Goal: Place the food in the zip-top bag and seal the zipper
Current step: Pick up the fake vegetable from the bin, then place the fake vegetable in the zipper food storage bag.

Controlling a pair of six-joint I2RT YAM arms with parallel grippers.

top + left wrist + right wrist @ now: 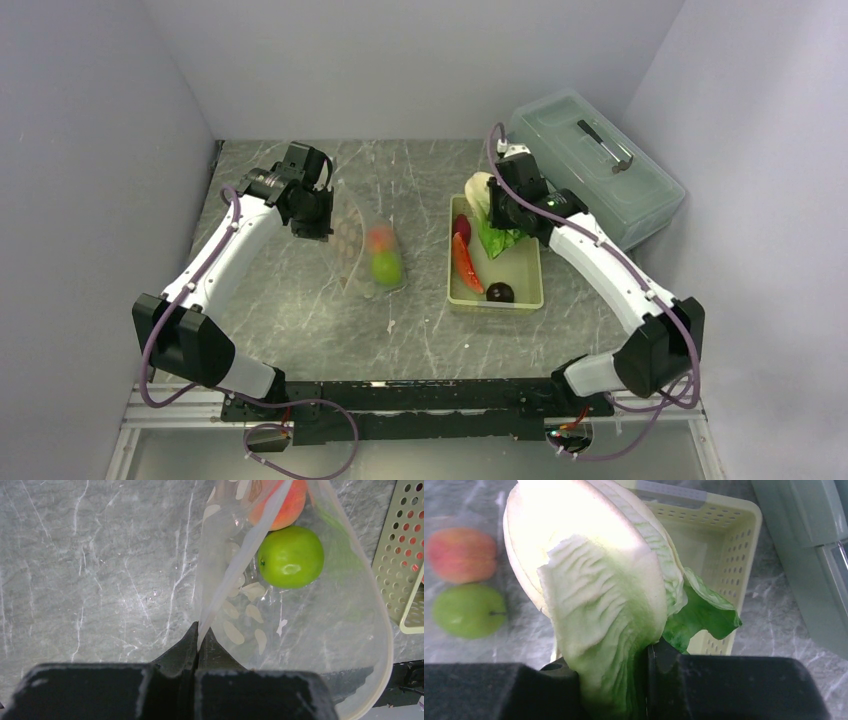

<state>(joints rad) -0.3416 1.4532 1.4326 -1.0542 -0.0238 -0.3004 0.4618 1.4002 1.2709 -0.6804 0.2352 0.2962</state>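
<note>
The zip-top bag point(358, 252) lies left of centre with a green ball point(386, 267) and an orange-red ball point(380, 238) inside. My left gripper point(312, 228) is shut on the bag's mouth edge and holds it up. In the left wrist view that gripper point(199, 630) pinches the whitish zipper strip point(235, 562), and the green ball point(291, 556) rests inside the bag point(320, 645). My right gripper point(497, 215) is shut on the leafy lettuce point(599, 590), held above the basket's far end. A red-orange long piece point(465, 265) and a dark maroon ball point(500, 292) lie in the basket.
The pale green slotted basket point(495, 303) stands right of centre, close beside the bag. A large translucent lidded box point(600, 170) sits at the back right against the wall. Grey walls close in the marbled table on three sides.
</note>
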